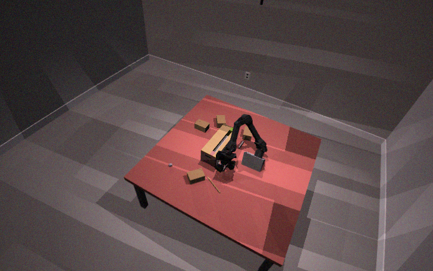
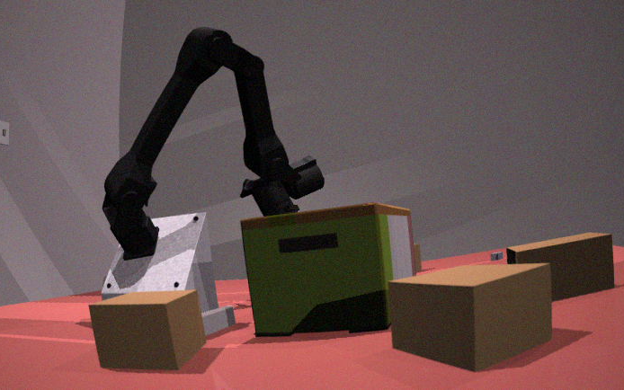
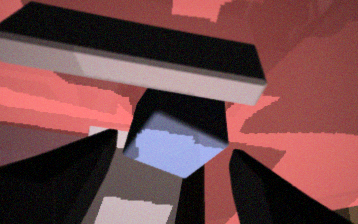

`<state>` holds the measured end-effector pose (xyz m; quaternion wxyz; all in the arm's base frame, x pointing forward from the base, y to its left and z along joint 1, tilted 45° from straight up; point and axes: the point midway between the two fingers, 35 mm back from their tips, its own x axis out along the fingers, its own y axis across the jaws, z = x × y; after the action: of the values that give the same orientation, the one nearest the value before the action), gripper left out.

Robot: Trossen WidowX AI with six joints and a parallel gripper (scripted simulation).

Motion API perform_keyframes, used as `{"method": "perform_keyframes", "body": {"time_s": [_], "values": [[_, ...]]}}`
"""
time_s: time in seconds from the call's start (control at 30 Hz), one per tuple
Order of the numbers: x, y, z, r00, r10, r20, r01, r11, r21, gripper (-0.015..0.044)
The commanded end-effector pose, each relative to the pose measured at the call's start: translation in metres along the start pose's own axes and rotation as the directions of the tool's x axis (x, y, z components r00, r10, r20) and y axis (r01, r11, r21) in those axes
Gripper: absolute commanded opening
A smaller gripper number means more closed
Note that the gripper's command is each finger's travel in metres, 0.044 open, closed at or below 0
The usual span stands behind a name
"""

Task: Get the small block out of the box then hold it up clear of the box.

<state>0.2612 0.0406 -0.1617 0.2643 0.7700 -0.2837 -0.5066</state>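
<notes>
The small blue block [image 3: 180, 152] lies outside the box, at the end of a grey surface [image 3: 140, 177] in the wrist view. My gripper [image 3: 175, 147] [image 1: 226, 167] is open and points down beside the near end of the box. In the wrist view the block shows between the two fingertips, beyond them and not gripped. Contact cannot be told. The box [image 1: 211, 144] [image 2: 315, 270] stands upright, with a tan top and a green end. In the exterior view it hides my fingers and the block.
A pale bar [image 3: 130, 70] lies close beyond the block. Tan blocks [image 1: 196, 175] [image 1: 201, 125] [image 1: 247, 133] [image 2: 469, 314] stand around the box. A thin stick [image 1: 213, 184] and a small grey piece [image 1: 170, 165] lie on the table. A grey slanted panel [image 1: 252, 161] [image 2: 173, 256] stands by the arm's base.
</notes>
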Motion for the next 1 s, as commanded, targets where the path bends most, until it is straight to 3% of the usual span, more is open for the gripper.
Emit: {"method": "perform_keyframes", "body": {"time_s": [0.0, 0.13, 0.3, 0.47, 0.63, 0.97], "values": [[0.006, 0.001, 0.003, 1.000, 0.004, -0.003, -0.004, 1.000, -0.002, 0.0285], [0.009, 0.002, 0.005, 1.000, 0.004, -0.003, -0.004, 1.000, -0.002, 0.0285], [0.009, 0.002, 0.005, 1.000, 0.004, -0.003, -0.004, 1.000, -0.002, 0.0154], [0.009, 0.002, 0.005, 1.000, 0.004, -0.003, -0.004, 1.000, -0.002, 0.0120], [-0.008, 0.000, -0.004, 1.000, 0.001, -0.002, -0.001, 1.000, -0.001, 0.0000], [-0.049, 0.000, -0.020, 1.000, -0.001, 0.000, 0.001, 1.000, 0.000, 0.0000]]}}
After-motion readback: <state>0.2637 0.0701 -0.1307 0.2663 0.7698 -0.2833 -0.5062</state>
